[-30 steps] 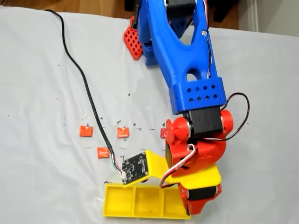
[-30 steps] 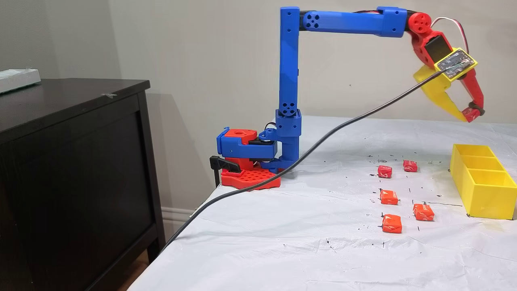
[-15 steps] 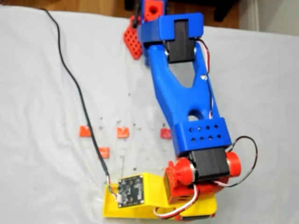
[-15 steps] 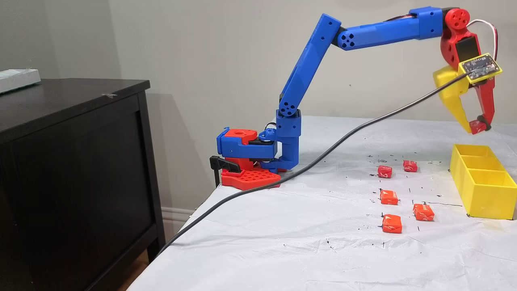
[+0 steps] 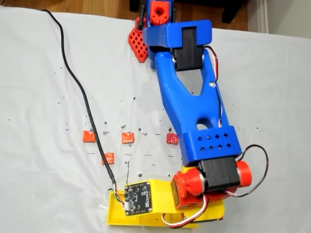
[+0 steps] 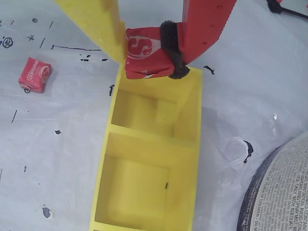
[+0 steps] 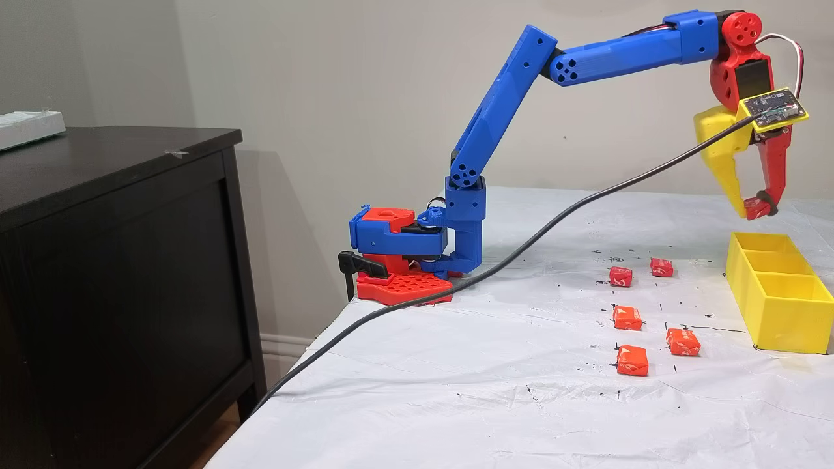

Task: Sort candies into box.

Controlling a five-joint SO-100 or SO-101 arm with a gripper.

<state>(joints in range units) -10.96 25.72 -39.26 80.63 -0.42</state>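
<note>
Hovering above the far end of the box (image 7: 775,306), the tool (image 6: 149,53) is pinched narrow on one red candy (image 6: 147,57); in the wrist view the sweet sits squeezed between the yellow finger and the red finger's black pad, right over the wall at the top of the picture, above the end compartment.

The box itself is a yellow three-pocket tray on the white-covered counter (image 7: 456,378), at the right side in the side-on fixed view; all the pockets I can see look empty so far. Five more candies (image 7: 632,360) lie loose on the counter to its left, well apart from the tray; one of them (image 6: 36,74) shows up left of the box in the wrist view.

What could go wrong, just guessing: the candy looks lined up with the end wall rather than the pocket's middle, so letting go here might bounce it off the rim and out onto the counter; the wrapper could also cling to that fuzzy pad and not drop cleanly; and the black cable (image 7: 521,244) hanging off the wrist board is draped across the counter, so a swing could drag it through the loose sweets.
</note>
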